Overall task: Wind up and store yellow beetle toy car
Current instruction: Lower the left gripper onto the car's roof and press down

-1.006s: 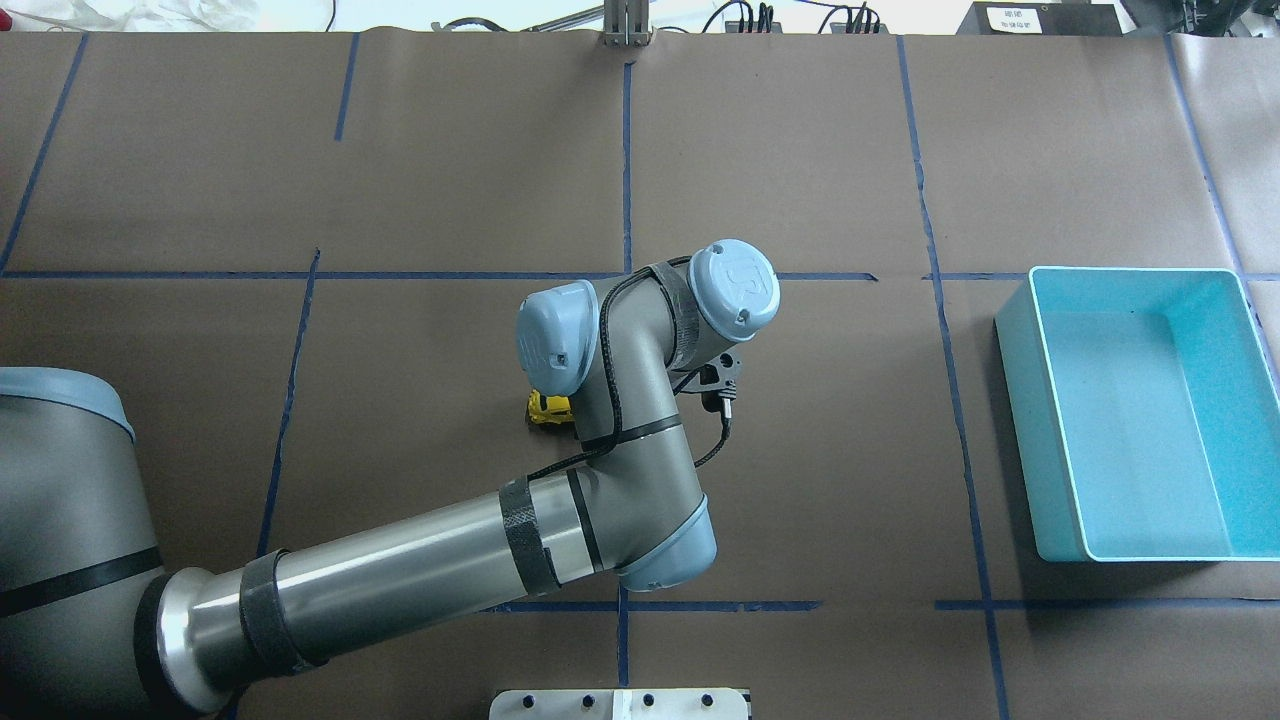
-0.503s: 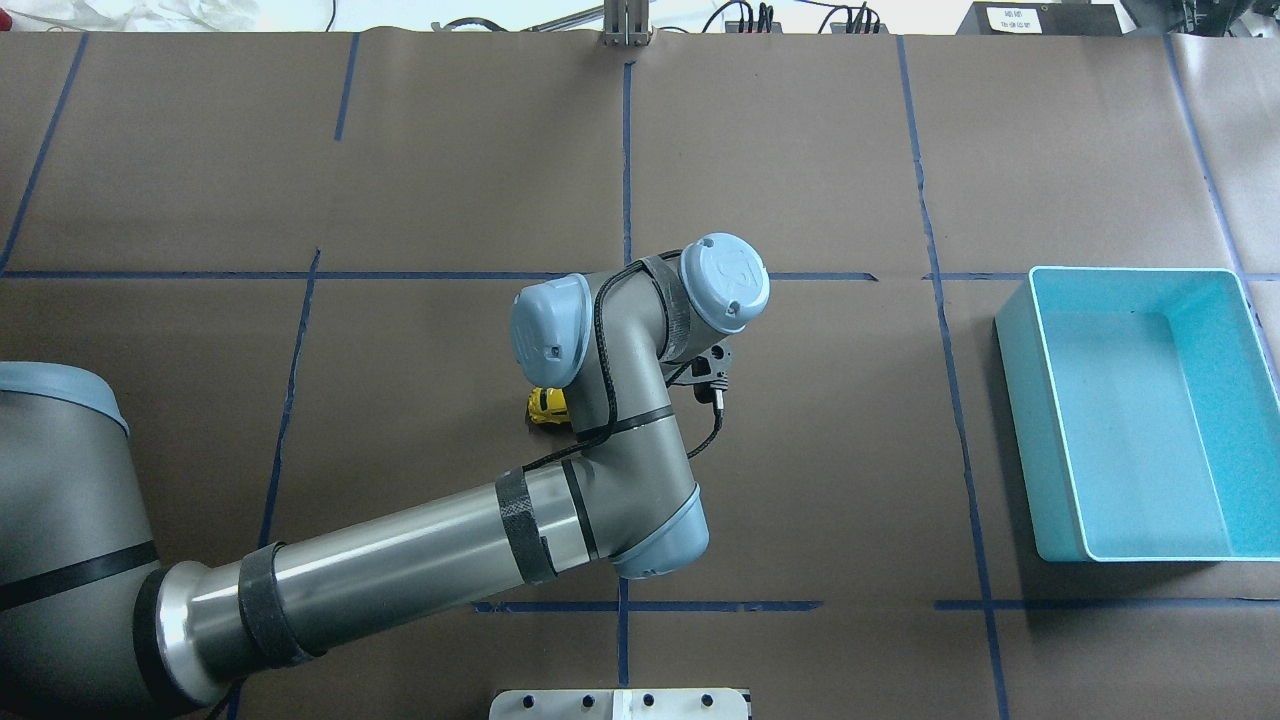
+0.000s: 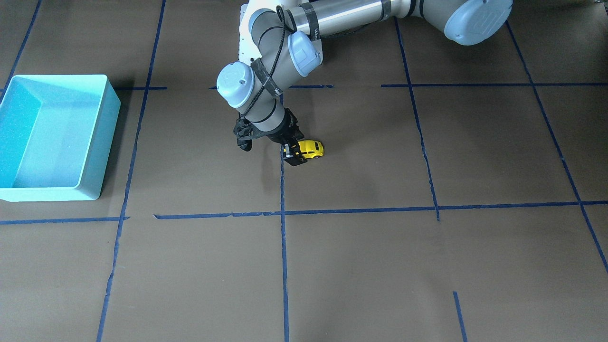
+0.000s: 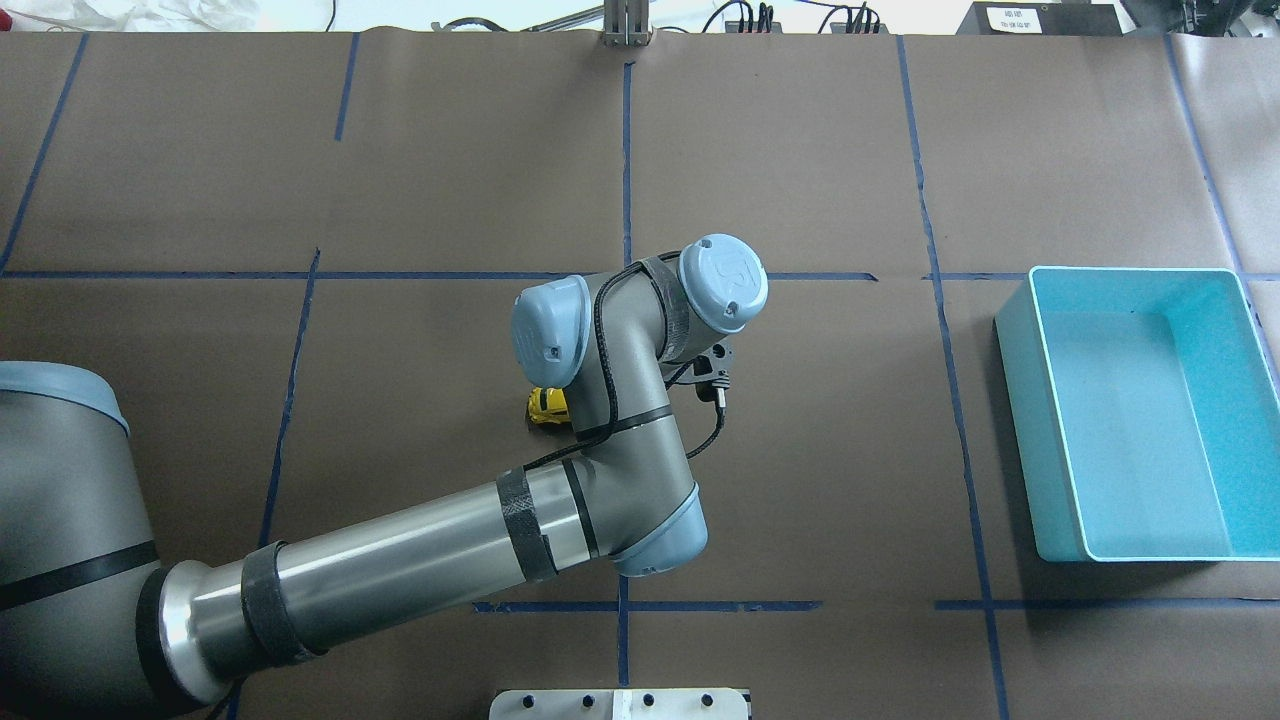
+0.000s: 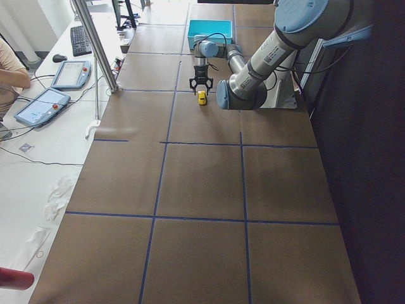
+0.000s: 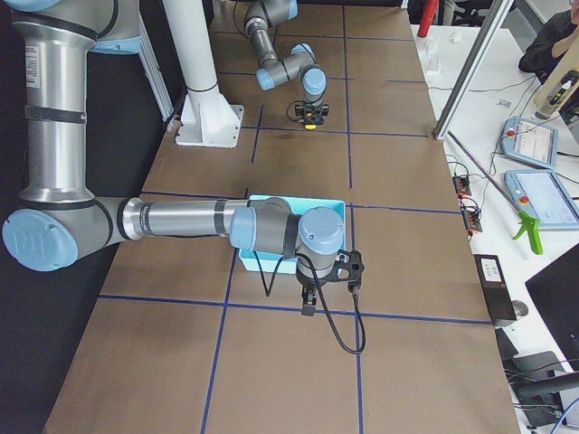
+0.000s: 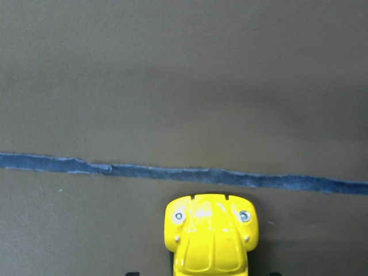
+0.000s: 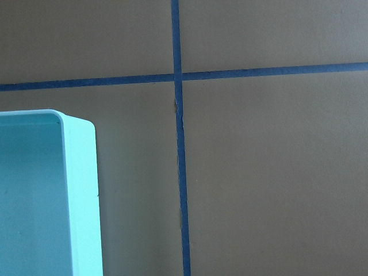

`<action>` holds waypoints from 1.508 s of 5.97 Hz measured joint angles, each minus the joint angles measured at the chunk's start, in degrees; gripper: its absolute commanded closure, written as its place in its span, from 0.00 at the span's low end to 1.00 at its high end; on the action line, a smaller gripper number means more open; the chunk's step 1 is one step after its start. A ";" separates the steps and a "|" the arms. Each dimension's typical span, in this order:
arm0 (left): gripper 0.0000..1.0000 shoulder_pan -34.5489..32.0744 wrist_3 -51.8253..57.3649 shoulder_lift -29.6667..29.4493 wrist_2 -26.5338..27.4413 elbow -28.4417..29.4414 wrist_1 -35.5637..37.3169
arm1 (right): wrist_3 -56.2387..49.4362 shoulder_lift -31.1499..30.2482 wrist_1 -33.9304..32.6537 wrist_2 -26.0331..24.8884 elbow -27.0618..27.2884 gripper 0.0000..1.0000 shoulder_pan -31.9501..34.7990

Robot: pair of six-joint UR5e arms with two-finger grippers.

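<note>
Reaching in from the top right of the front view, the left arm (image 3: 342, 14) runs its forearm nearly level, then folds at the wrist so the last link slants down at the table (image 3: 380, 266). The left gripper (image 3: 293, 151) sits low at the toy car (image 3: 313, 149). One black finger (image 3: 295, 159) shows on the car's near side; the other is hidden. The car stands on its wheels on the brown paper, just right of a blue tape line (image 3: 283, 237) and well apart from the bin (image 3: 105, 142) at far left.

Overhead: the forearm comes in from lower left w/ elbow bent and the wrist stacked over the car, so only a yellow bit (image 4: 547, 405) pokes out beside it. The gripper is hidden under the arm. The bin (image 4: 1015, 400) is at the right edge.

Left-end view: the gripper (image 5: 201, 83) is far off and small, pointing down, fingers forked apart over the car (image 5: 202, 98).

Right-end view: the right arm (image 6: 181, 220) is near, forearm level, wrist turned down. The right gripper (image 6: 307, 303) hangs just off the bin's near side, above the table; can't tell if its fingers are apart or together. Far off, the left gripper is down at the car (image 6: 310, 126).

Left wrist cam: the car's rounded end (image 7: 211, 238) is at bottom centre, facing a tape line across the frame. Dark fingertips (image 7: 132, 273) show at the bottom edge on either side, set off from the yellow body, so the fingers are spread and not pinching.

Right wrist cam: looks straight down on a bin corner (image 8: 80, 190) and two crossing tape lines.
</note>
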 measured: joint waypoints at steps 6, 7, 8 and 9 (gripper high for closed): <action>0.93 0.25 0.06 -0.17 -0.31 0.50 -2.56 | -0.04 0.04 0.00 -0.11 0.01 0.00 0.00; 0.94 0.10 0.08 0.42 -0.35 -1.52 -2.55 | -0.06 0.07 -0.02 -0.15 0.02 0.00 -0.19; 0.94 -0.06 0.07 2.67 -0.36 -7.19 -2.45 | -0.06 0.13 -0.04 -0.17 0.03 0.00 -0.68; 0.95 -0.10 0.06 5.82 -0.81 -13.78 -2.67 | -0.04 0.18 -0.02 -0.20 0.03 0.00 -1.31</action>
